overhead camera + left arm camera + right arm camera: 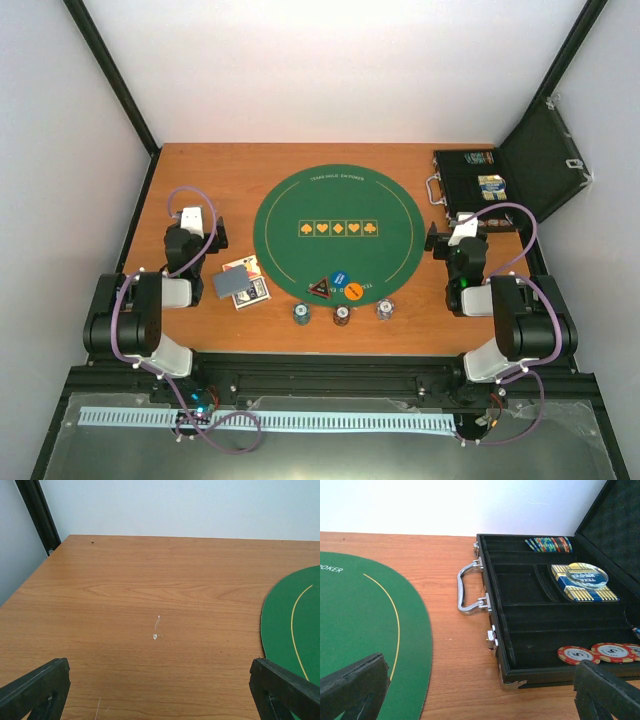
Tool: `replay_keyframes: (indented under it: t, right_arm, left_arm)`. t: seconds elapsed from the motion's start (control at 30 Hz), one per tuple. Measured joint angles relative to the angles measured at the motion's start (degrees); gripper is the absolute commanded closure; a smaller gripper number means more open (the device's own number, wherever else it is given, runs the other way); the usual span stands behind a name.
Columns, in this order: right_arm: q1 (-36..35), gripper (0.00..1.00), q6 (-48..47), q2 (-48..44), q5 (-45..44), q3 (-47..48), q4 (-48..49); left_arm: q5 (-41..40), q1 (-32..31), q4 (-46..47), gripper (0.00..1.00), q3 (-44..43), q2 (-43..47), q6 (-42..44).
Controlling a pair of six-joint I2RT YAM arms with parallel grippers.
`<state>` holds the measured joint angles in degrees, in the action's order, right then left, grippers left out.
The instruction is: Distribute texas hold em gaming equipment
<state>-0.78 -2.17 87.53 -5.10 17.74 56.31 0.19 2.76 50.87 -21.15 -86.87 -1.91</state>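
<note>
Blue-grey-backed cards point(240, 283) lie fanned on the wood, left of the green mat point(338, 200). On the mat's near edge sit a dark triangle marker point(320, 289), a blue disc point(340, 277) and an orange disc point(353, 292). Three small chip stacks point(342, 316) stand in a row just in front of the mat. My left gripper point(193, 228) point(159, 672) is open over bare wood, holding nothing. My right gripper point(463, 228) point(481, 667) is open beside the black case's near corner. Inside the case are red-edged chips point(577, 654) and a row of mixed chips point(550, 544).
The black hinged case point(452, 185) point(520, 645) stands open at the far right, lid point(545, 160) raised, chrome handle point(467, 587) toward the mat. A blue and yellow card box point(585, 587) with a clear disc on it lies inside. Walls close the table's left, right and back.
</note>
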Motion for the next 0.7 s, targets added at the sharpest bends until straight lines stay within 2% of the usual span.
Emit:
replay_keyframes:
  t: [0.5,0.6,0.7]
  right_arm:
    - [0.00,0.00,0.00,0.00,0.00,0.00,0.00]
    - [0.04,0.00,0.02,0.00,0.09,0.00,-0.04]
    - [0.13,0.00,0.28,-0.13,-0.20,0.02,-0.39]
  left_arm:
    - [0.04,0.00,-0.81,0.00,-0.20,0.02,0.00]
    - [1.22,0.04,-10.80,0.00,-5.20,0.39,0.35]
    - [3.58,0.57,-25.70,0.00,-17.49,0.11,1.88]
